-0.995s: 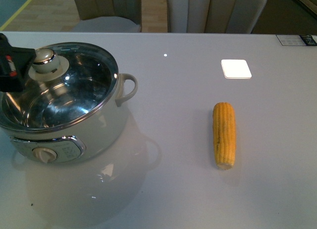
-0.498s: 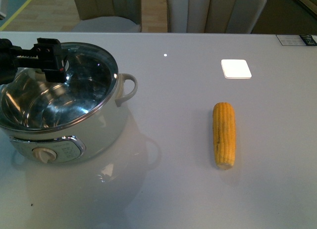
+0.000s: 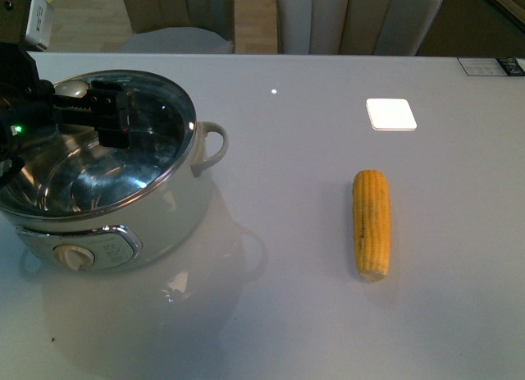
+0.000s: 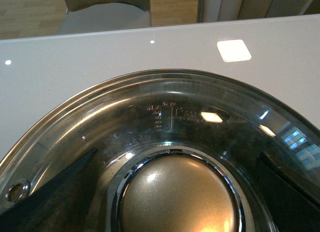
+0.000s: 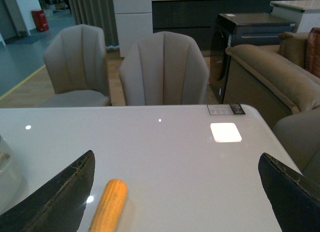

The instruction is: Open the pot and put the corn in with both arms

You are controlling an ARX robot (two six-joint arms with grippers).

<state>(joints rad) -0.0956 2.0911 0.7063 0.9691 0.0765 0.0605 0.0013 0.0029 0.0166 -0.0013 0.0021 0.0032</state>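
The pot [image 3: 168, 220], at the left of the front frame, has a glossy white shell and a polished steel bowl, mirror-bright inside. Its lid [image 3: 160, 117] is clear glass in a shiny metal rim, and the knob [image 4: 177, 199] looks like smooth satin metal. The table [image 3: 287, 331] is smooth and glossy, throwing reflections. The corn [image 3: 372, 224] is bumpy and matt. My left gripper [image 3: 113, 117] is matt black. The fingers [image 5: 67, 194] of my right gripper [image 5: 175, 154] look scuffed at the edges. The chairs [image 5: 164, 66] look like matt cloth.
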